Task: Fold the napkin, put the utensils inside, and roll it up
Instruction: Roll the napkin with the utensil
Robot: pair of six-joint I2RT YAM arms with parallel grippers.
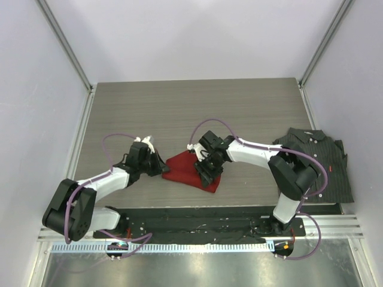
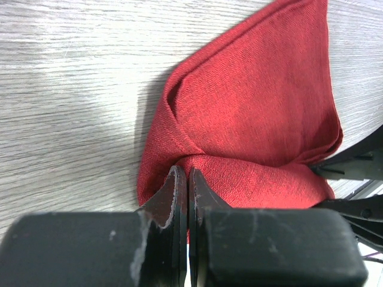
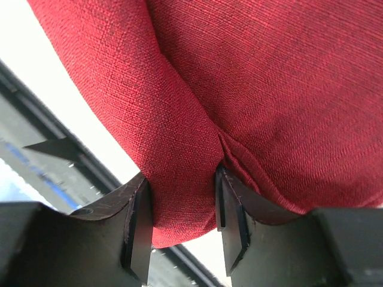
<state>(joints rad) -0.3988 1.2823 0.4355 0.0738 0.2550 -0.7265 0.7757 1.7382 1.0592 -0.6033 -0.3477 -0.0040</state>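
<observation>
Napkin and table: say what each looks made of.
The napkin looks like woven cloth, matte: a fine weave shows and it folds softly. The table looks like grey wood or wood-grain laminate: streaked lines, faint sheen; which, I cannot tell.

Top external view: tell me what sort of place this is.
Probably a robotics lab test cell: a wood-grain table boxed in by plain white panels, the left arm and right arm bolted at its near edge, a red napkin and a shirt as props.
</observation>
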